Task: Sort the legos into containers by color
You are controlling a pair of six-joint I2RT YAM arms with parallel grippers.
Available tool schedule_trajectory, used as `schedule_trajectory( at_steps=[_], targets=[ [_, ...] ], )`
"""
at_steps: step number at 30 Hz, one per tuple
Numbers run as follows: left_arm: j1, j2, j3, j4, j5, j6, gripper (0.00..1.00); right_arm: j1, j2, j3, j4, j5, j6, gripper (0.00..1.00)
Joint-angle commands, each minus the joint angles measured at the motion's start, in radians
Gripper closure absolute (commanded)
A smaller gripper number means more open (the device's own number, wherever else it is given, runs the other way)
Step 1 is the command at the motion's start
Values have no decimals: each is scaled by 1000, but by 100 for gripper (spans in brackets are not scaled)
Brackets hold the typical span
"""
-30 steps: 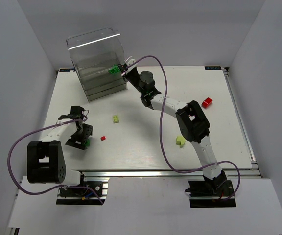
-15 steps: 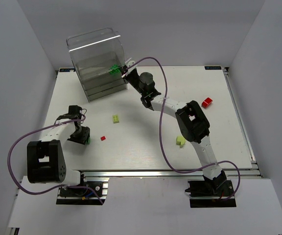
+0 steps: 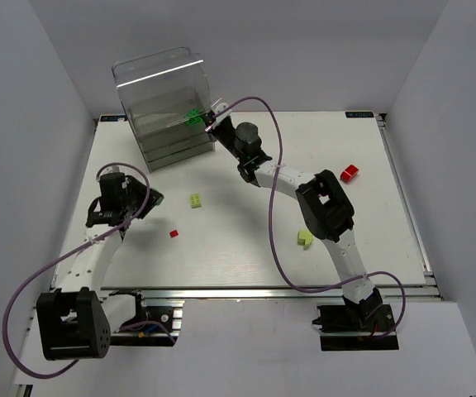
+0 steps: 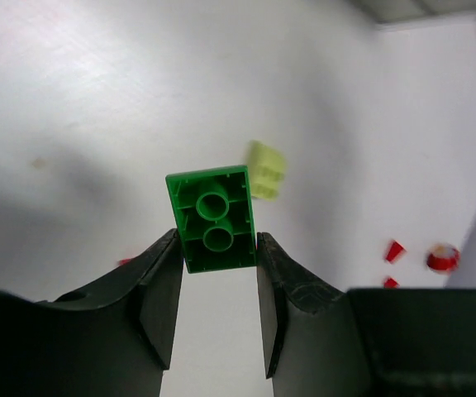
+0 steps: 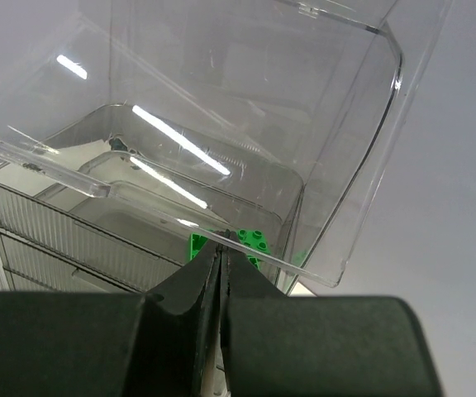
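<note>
Now gripping the green brick point(image 4: 211, 217) between the left gripper's point(image 4: 217, 256) pads, lifting it clear of the table point(image 3: 246, 256), where it was lying a second ago. Heading, by judgement, for the cabinet point(image 3: 159, 107) already holding green bricks point(image 3: 192, 117). Keeping the right gripper point(image 5: 221, 252) clamped shut at the cabinet's front. Leaving red bricks point(image 3: 173, 234) and yellow-green bricks point(image 3: 197, 200) lying on the white surface, grey walls point(image 3: 23, 124) closing round.

No lettering, brand or number can be read in any view. A small dark label point(image 3: 359, 115) at the white table's point(image 3: 238, 248) far edge is too small to make out.
</note>
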Motion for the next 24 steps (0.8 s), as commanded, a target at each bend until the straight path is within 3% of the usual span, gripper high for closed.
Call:
schedule_trajectory(
  at_steps=[1,6,11,24],
  targets=[
    [-5,-49,-64,339,217,168,100,-1,-80,31,75,6,-11,100],
    [-5,-20,-120,693,265,223,100,2,-82,39,72,2,-8,100],
    [-5,24,-193,981,206,172,100,4,-83,59,67,5,6,100],
    [-5,389,-266,1688,111,-14,100,4,-120,73,55,-31,17,100]
  ],
)
